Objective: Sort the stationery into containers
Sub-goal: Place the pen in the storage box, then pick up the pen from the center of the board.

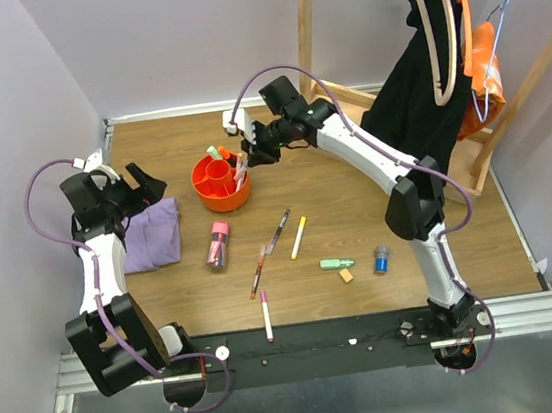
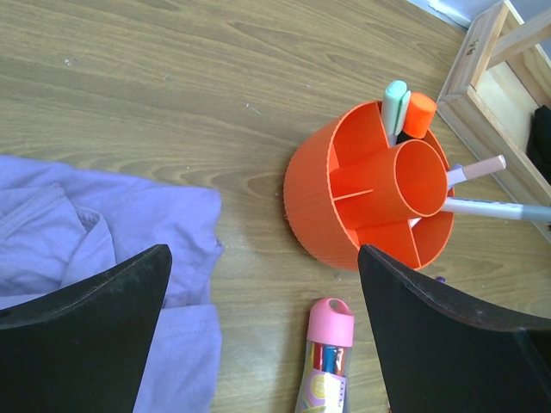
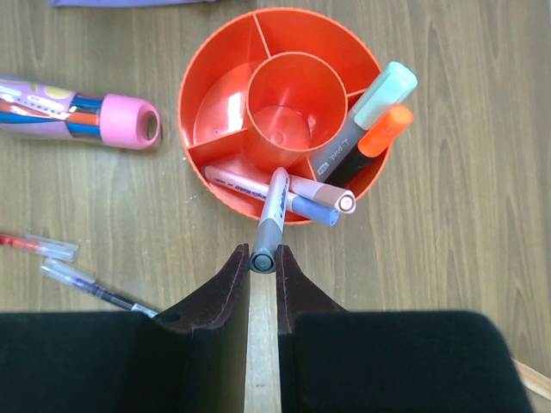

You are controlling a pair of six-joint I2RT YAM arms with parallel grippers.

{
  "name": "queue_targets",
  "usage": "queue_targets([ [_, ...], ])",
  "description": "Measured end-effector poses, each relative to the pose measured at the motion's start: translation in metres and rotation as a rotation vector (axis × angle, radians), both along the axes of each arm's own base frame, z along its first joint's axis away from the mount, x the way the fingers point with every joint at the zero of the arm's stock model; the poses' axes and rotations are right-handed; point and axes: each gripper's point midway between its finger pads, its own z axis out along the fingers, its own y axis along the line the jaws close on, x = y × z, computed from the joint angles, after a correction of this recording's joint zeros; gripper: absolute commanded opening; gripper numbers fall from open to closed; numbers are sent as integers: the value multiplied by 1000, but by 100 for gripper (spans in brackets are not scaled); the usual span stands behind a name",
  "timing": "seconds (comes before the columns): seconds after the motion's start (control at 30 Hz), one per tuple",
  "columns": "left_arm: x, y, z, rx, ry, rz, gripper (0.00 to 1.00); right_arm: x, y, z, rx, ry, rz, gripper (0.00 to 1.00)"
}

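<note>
right claw beside orange tub; pens scattered

Wooden table, inspected from above.
- Left edge: purple cloth.
- Towards the far edge, left of centre: orange tub.
- Centre: pink-capped tube, red-inked pen, dark pen, yellow marker.
- Near edge: pink pen.
- Right of centre: green highlighter, tan eraser, blue cylinder.
- Far right corner: wooden rack base.
</note>
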Motion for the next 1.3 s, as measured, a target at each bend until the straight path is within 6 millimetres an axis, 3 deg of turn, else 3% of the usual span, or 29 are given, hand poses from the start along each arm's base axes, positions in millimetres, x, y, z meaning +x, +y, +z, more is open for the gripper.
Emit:
queue_targets([
  [0.13,0,0,-2,-2,5,0,98,6,6,-14,-7,16,6,6],
  [0.27,-1,0,-3,-4,11,0,99,9,9,-15,-2,14,5,40],
  [0.4,0,0,-4,-4,25,-4,99,12,11,-16,6,28,-23,52],
  [0.57,2,1,-1,5,39,-12,99,22,11,-13,28,15,-99,54],
  [0.7,2,1,4,18,29,-21,99,17,1,-7,28,29,-154,54],
  [0.83,-5,-4,12,49,12,-48,99,1,-14,14,42,43,-197,50],
  [0.97,-16,-17,32,103,-45,-101,99,-24,-49,16,22,148,-333,45],
  [1.07,-23,-24,41,123,-68,-121,99,-24,-76,-6,17,306,-523,45],
  [1.2,-32,-31,38,123,-68,-132,99,-34,-126,-81,-78,580,-842,42],
  [1.3,-38,-33,29,116,-48,-135,99,-39,-142,-124,-155,717,-1028,40],
])
